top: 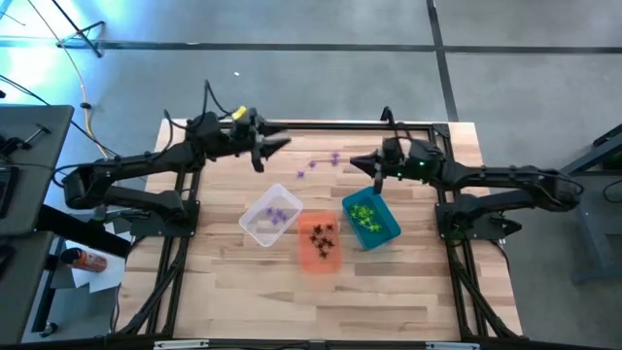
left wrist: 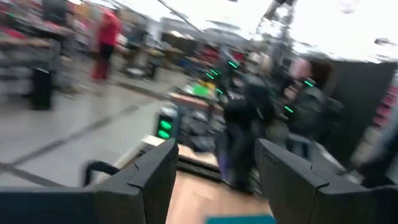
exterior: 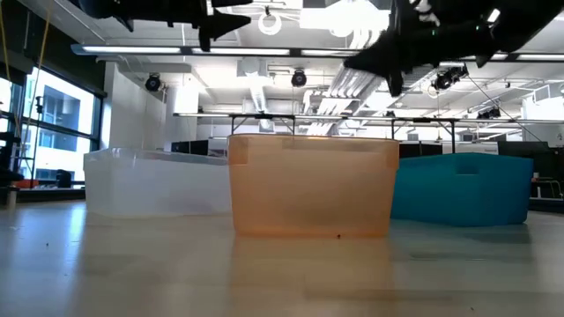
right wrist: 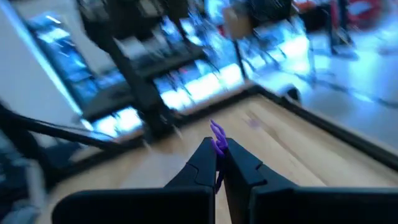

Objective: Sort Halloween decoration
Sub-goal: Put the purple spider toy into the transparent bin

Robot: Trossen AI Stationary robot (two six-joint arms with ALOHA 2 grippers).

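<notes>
My right gripper (right wrist: 219, 163) is pinched tight on one purple spider (right wrist: 217, 138). It sticks out past my fingertips, long axis in line with the fingers, pointing away from the wrist; only the tip shows, legs too blurred to sort out. In the high view that gripper (top: 373, 173) sits at the far side of the table (top: 408, 292), a little right of centre, just beyond the far end of the teal bin (top: 389, 230), raised off the wood. My left gripper (top: 269, 146) is up at the far side, a little left of centre, fingers (left wrist: 155, 180) half open with nothing between them, clear of the bins. Loose purple spiders (top: 323, 163) lie on the wood at the far middle, between my two grippers; too small to tell which way any of them points. Three bins sit mid-table in a row: clear bin (top: 255, 226) on the left with purple spiders (top: 280, 214) inside, orange bin (top: 318, 259) in the middle with black spiders (top: 322, 233), teal bin on the right with green spiders (top: 363, 215). Clear and orange touch at a corner, orange and teal are just beside each other. Low view shows the same row, clear (exterior: 150, 180), orange (exterior: 308, 185), teal (exterior: 463, 187), both arms dark overhead.
</notes>
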